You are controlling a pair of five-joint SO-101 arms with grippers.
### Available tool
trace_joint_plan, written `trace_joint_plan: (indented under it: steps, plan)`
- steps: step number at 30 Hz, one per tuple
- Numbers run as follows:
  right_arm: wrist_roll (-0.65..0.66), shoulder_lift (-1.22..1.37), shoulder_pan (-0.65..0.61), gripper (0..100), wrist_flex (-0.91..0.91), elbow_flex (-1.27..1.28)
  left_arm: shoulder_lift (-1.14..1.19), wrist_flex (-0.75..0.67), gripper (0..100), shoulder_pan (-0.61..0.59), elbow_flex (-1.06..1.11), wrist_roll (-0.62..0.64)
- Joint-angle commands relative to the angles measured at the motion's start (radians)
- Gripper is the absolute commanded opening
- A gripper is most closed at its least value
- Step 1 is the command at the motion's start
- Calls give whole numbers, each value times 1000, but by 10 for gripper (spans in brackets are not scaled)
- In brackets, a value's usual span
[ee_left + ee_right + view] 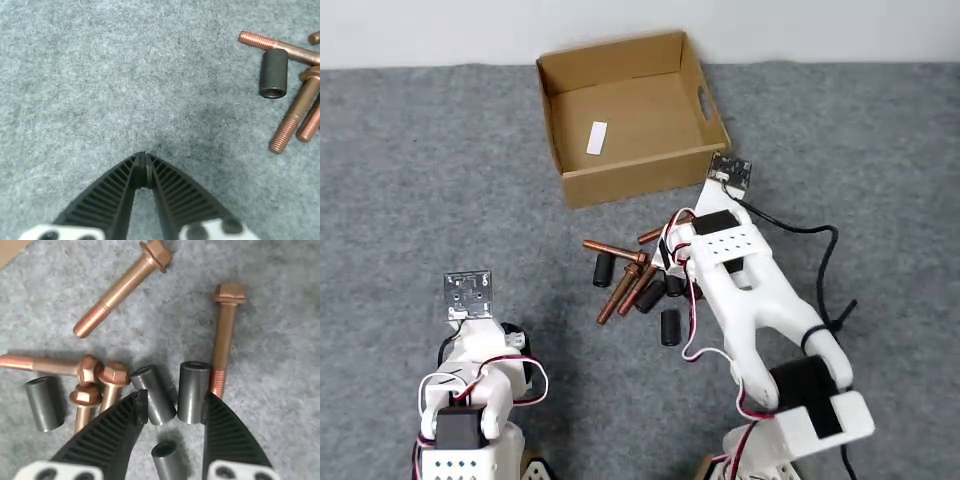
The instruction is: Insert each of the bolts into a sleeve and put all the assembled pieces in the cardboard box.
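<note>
The right gripper (175, 397) is open. A black sleeve (193, 390) lies between its jaws, with its long side pointing straight away from the gripper. A bolt (225, 340) lies just beside it. The left gripper (145, 167) is pinched shut on nothing, well apart, so the right arm is nearer.

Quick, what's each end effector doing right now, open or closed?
Left end effector: closed, empty.
Right end effector: open, holding nothing, over the sleeves.
</note>
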Motion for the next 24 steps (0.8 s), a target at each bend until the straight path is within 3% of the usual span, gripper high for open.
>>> trace_joint_plan:
  steps: [1,24]
  plan:
    - [-5,19,-4,165,-28,-51,-9,5,5,-5,-7,8]
    - [-11,200,91,165,-25,-77,-9,5,5,-5,-7,8]
